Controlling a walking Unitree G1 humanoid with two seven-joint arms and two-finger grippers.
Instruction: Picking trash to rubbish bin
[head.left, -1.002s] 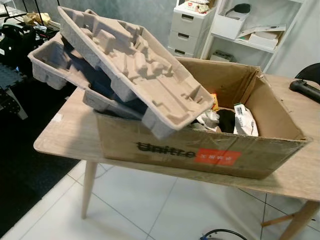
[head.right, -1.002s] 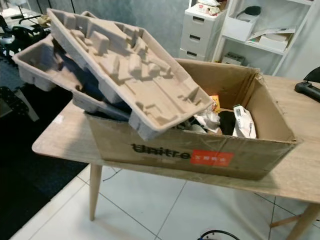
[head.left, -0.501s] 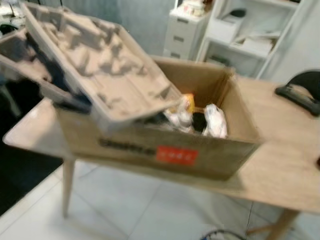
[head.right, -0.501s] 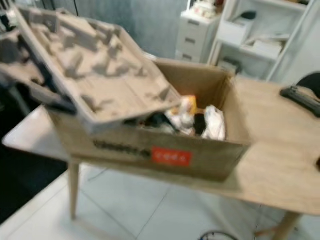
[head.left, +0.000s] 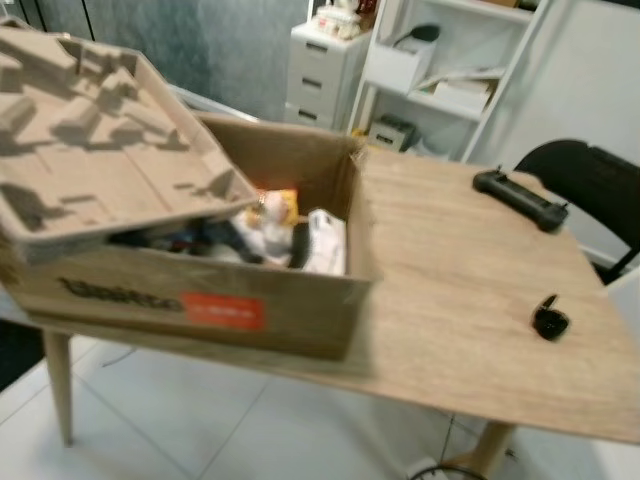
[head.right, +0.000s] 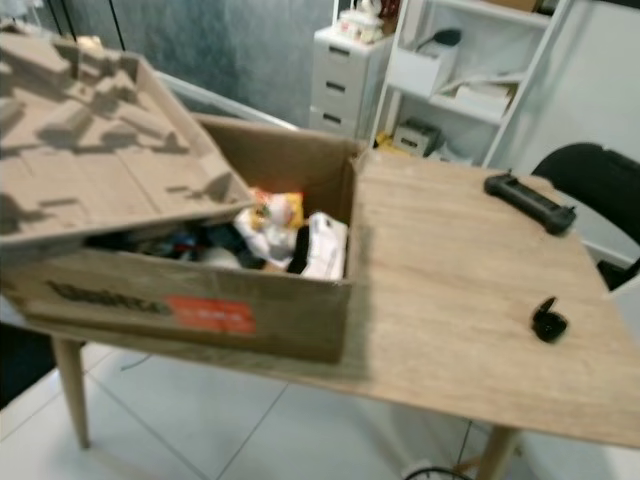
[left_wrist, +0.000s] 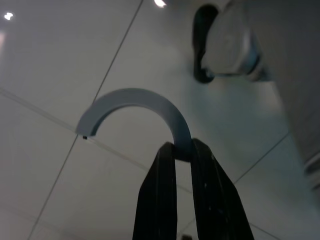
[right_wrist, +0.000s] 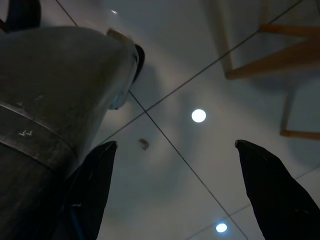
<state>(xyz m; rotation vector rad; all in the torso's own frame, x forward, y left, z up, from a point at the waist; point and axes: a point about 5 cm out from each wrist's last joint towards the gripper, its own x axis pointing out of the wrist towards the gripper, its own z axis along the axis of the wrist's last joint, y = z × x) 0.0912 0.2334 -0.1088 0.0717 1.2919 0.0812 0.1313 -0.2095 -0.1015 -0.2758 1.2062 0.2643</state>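
A light wooden worktop (head.left: 460, 290) carries an open brown cardboard box (head.left: 200, 300), a long black controller (head.left: 520, 198) and a small black clip-like object (head.left: 550, 320).

One cardboard box (head.left: 200, 300) on one wooden counter (head.left: 460, 300), two moulded pulp trays (head.left: 90, 170) atop it (trash inside too jumbled to count). Two black items on the counter: one controller (head.left: 520, 197), one small clip-like obj. (head.left: 550, 320). One black chair (head.left: 590, 185), one white drawer unit (head.left: 325, 65).
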